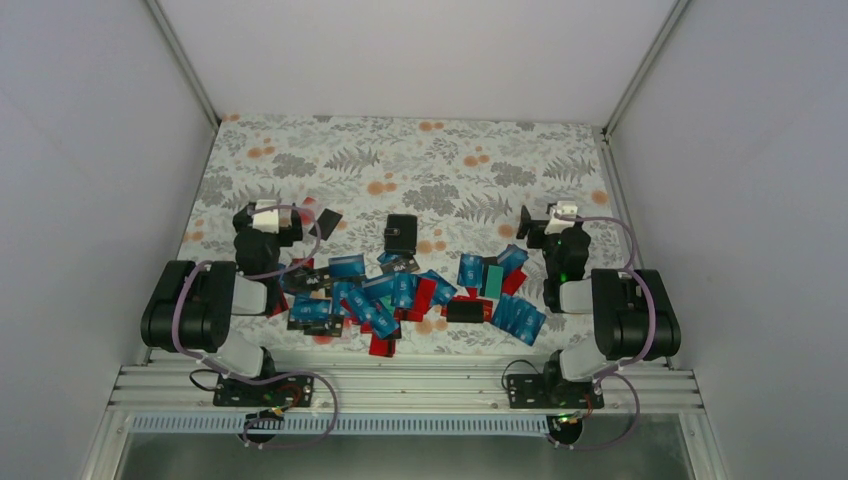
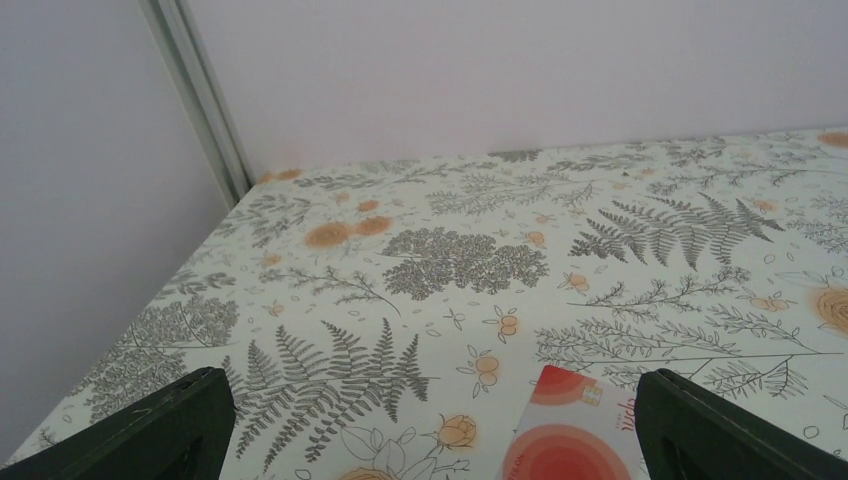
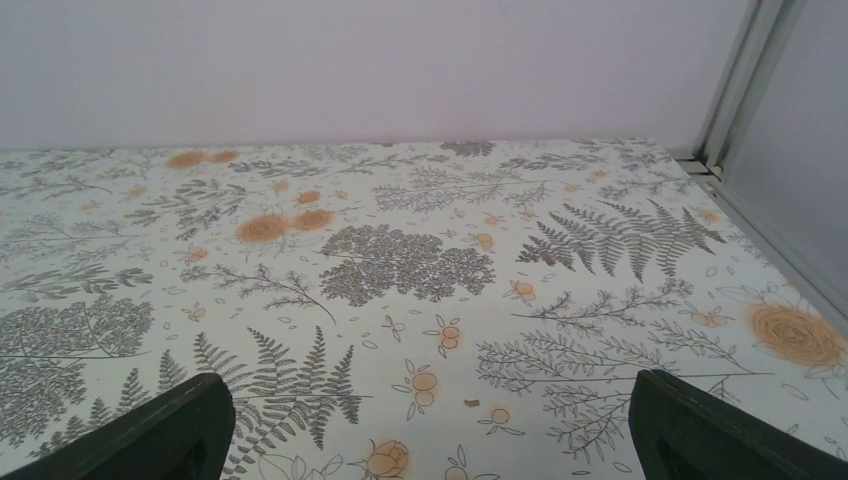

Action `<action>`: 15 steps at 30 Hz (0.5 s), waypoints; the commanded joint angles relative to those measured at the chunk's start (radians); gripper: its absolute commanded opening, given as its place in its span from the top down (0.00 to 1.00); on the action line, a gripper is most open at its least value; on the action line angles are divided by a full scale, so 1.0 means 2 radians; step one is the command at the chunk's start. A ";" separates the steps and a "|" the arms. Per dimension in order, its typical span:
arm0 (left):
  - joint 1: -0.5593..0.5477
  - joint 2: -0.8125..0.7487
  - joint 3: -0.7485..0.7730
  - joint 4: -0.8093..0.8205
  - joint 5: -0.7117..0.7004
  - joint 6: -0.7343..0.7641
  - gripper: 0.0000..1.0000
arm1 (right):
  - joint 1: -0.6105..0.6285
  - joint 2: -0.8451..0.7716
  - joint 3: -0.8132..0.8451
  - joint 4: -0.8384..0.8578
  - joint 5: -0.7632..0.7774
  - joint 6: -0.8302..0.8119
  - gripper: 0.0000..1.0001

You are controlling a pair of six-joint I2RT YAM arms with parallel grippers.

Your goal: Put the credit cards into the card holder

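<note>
We find both arms folded, elbows back, wrists low. The left gripper (image 2: 430,425) and right gripper (image 3: 425,430) stand wide open (both empty). The card holder (image 1: 401,235) lies between them, just beyond the scattered credit cards (image 1: 400,293).

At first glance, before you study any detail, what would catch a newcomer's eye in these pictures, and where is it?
The eye lands first on the jumble of cards, mostly blue with some red, strewn across the near part of the fern-patterned tablecloth between the two arms. Just beyond the pile sits the black card holder. The left gripper and the right gripper stand wide open and empty on either side.
</note>
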 commanded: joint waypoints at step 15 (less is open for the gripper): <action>-0.001 0.001 -0.002 0.035 -0.003 0.002 0.00 | -0.007 -0.005 0.012 0.023 -0.033 -0.014 0.00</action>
